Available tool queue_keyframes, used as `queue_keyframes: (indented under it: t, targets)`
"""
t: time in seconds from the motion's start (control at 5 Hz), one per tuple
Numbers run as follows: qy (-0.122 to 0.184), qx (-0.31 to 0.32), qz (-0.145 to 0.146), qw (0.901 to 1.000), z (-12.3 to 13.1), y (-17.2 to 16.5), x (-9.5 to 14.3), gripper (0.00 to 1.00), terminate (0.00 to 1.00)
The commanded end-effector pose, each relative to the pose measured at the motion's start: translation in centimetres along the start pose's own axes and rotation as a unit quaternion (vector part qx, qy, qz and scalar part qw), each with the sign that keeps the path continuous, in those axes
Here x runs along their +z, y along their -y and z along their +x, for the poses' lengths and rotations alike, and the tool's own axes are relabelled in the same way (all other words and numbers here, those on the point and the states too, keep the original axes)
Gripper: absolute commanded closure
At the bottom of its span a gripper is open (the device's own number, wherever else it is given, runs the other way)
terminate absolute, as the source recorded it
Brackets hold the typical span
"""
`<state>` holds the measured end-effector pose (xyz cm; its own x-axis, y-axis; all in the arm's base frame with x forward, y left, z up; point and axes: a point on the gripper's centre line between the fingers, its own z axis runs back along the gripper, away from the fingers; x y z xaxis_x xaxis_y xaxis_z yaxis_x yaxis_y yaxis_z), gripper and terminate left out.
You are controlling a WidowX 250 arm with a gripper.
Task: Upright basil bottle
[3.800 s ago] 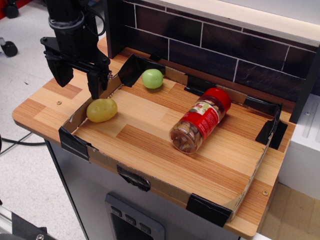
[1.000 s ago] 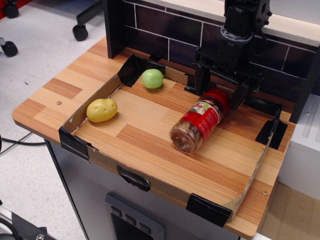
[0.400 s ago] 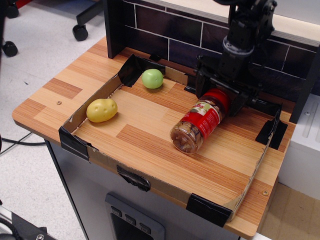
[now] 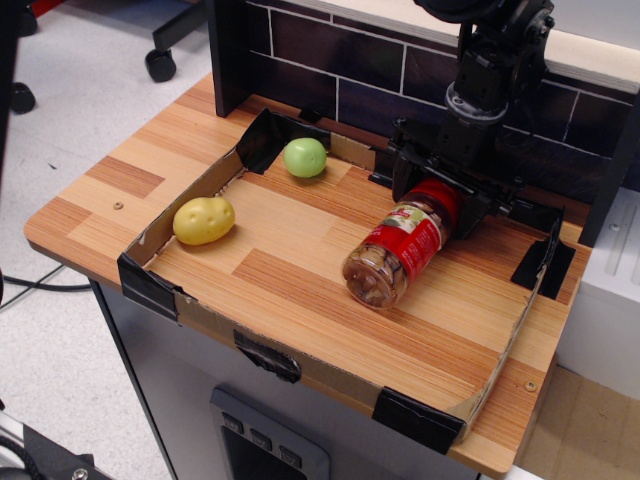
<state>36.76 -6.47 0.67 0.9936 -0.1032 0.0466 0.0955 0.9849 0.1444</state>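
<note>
The basil bottle (image 4: 398, 248), a clear jar with a red label and brownish contents, lies on its side in the right half of the cardboard tray (image 4: 200, 310). Its red cap (image 4: 436, 196) points to the back wall and its base to the front. My gripper (image 4: 438, 192) has come down from above onto the cap end. One black finger (image 4: 404, 178) sits against the cap's left side and the other (image 4: 476, 206) against its right. The jaws look closed on the cap. The bottle still rests on the tray floor.
A green round fruit (image 4: 305, 157) lies at the tray's back left and a yellow potato-like fruit (image 4: 203, 220) at its left wall. A dark brick-pattern wall (image 4: 330, 70) stands right behind the gripper. The tray has low cardboard walls with black tape (image 4: 540, 262) at the corners.
The arm has crossed from the table's left to the bottle's cap, come down over it and narrowed its fingers around it. The bottle has shifted very slightly.
</note>
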Motion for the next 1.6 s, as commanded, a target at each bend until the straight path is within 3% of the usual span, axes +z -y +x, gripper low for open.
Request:
queue_keyframes:
  t: [0.0,0.2,0.6,0.8,1.0,1.2,1.4]
  targets:
    - [0.05,0.018,-0.025,0.9983,0.0,-1.2,5.9,1.0,0.0]
    - [0.057,0.027,-0.052,0.9966,-0.5,-2.0,9.2,1.0,0.0]
    - [0.071,0.027,-0.077,0.9941,-1.7,-3.3,12.1,1.0,0.0]
    - [0.099,0.025,-0.077,0.9918,-2.2,-3.7,12.3,1.0,0.0]
    - [0.167,0.025,-0.065,0.9835,-2.2,-3.6,11.8,1.0,0.0]
    - [0.2,0.039,-0.06,0.9772,-1.8,-3.3,11.2,1.0,0.0]
    - [0.227,0.045,-0.05,0.9716,-1.5,-3.0,10.7,0.0,0.0]
